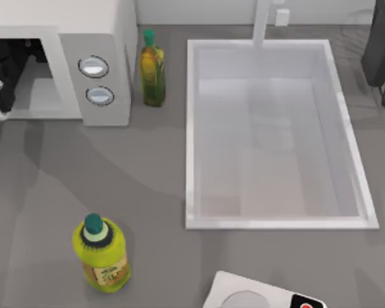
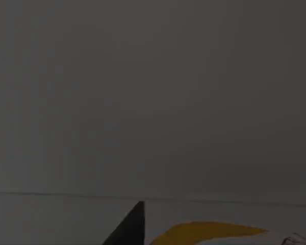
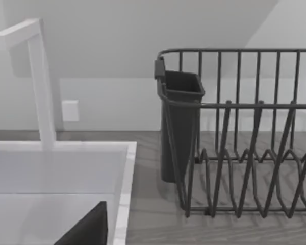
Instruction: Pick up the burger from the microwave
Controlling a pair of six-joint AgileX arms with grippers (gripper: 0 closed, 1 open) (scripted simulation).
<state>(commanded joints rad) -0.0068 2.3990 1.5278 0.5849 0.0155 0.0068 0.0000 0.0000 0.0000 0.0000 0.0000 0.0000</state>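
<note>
Two bottles stand out on the grey worktop point(image 1: 45, 179): a yellow-green bottle point(image 1: 102, 253) near the front left and a slimmer oil bottle point(image 1: 153, 67) just beside the microwave point(image 1: 102, 45) at the back left. My left arm point(image 1: 3, 77) reaches into the microwave's cavity, and its wrist view is dark; there a sliver of the burger point(image 2: 206, 232) lies low beside one dark fingertip point(image 2: 132, 224), though whether the left gripper is spread or pinching I cannot tell. The white sink point(image 1: 192, 128) fills the middle. The right arm is held back toward the front right, facing a dark dish rack point(image 3: 245, 138).
</note>
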